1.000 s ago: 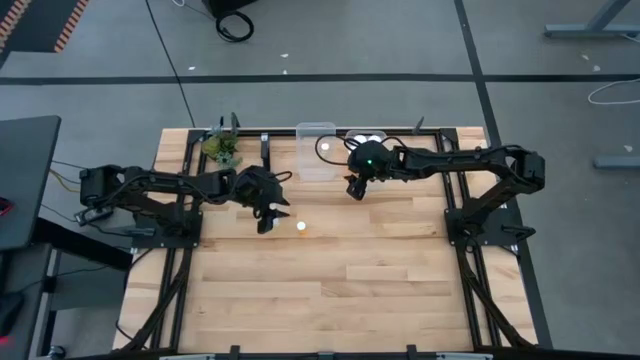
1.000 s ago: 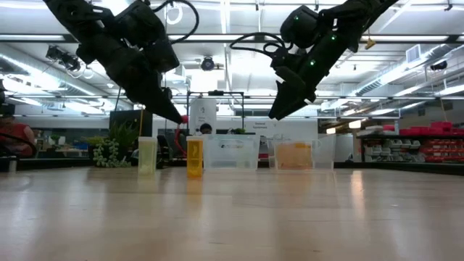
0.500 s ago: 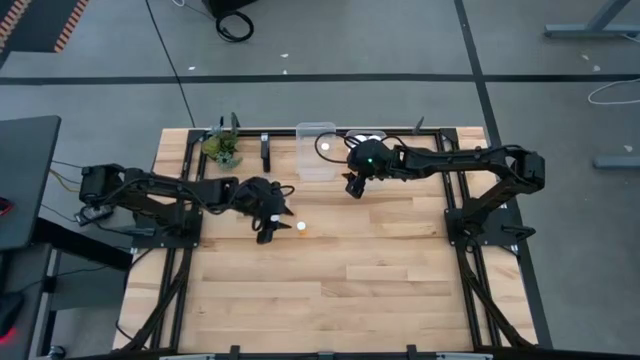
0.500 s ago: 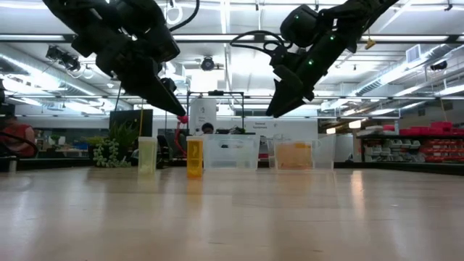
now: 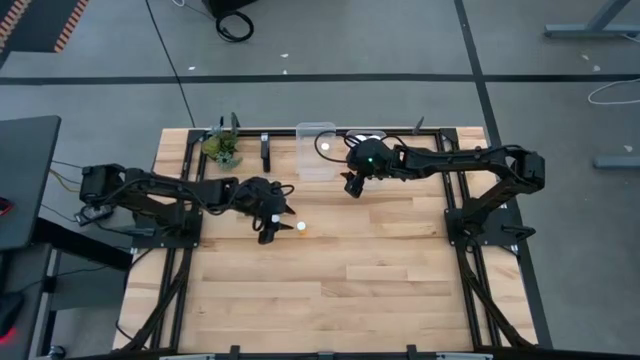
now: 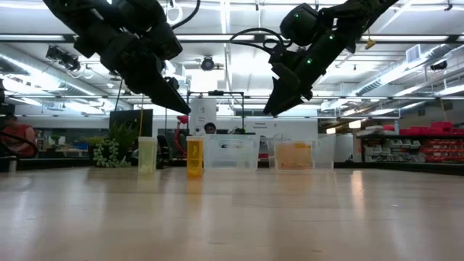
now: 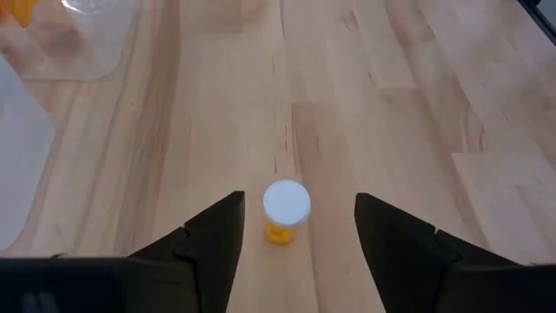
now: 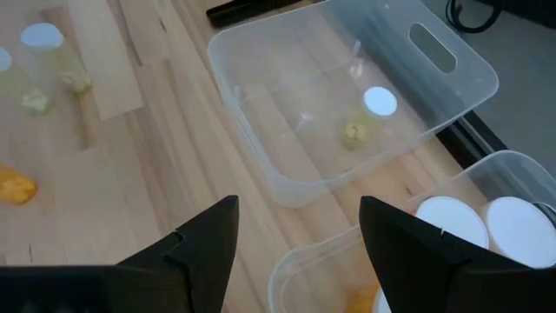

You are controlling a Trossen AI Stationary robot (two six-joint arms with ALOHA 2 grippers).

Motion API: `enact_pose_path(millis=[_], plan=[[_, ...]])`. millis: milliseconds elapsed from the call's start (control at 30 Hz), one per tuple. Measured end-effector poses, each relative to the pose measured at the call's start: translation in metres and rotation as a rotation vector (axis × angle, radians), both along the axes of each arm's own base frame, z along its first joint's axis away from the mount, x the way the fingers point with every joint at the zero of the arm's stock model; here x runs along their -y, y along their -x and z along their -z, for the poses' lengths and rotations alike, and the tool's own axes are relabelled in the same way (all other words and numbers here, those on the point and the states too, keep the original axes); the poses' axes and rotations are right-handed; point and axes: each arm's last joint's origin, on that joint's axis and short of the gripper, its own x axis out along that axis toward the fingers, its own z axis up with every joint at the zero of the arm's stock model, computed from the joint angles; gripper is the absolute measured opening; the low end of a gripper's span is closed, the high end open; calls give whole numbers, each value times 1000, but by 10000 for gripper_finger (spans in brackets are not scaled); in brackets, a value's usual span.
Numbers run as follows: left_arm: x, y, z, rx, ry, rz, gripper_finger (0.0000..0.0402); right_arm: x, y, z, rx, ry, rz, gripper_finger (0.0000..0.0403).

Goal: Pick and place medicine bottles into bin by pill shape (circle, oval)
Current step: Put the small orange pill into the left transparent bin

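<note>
**Left tool now over a loose bottle**

My left tool (image 5: 272, 226) has slid away from the plant side toward a loose medicine bottle (image 5: 301, 226) since a second ago, and its fingers have spread wide. Through the left wrist view I see that bottle (image 7: 285, 210) upright on the bench (image 5: 330, 290), white cap up, framed between the two fingers and untouched. My right tool (image 5: 351, 187) hangs above the bench just in front of the clear bin (image 5: 310, 168), jaws apart and empty. One bottle (image 8: 368, 113) already stands inside that bin; the neighbouring bin (image 8: 452, 261) shows white caps.
</note>
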Motion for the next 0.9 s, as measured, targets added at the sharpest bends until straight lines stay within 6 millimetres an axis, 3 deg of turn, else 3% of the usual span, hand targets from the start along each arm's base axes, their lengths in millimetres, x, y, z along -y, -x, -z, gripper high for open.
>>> enact_pose_path(millis=[200, 900], plan=[[0, -9, 12, -18, -5, 0, 229, 0, 0, 0, 0, 0, 0, 246], [5, -39, 24, -111, -45, 51, 229, -2, -1, 0, -6, 6, -14, 246]])
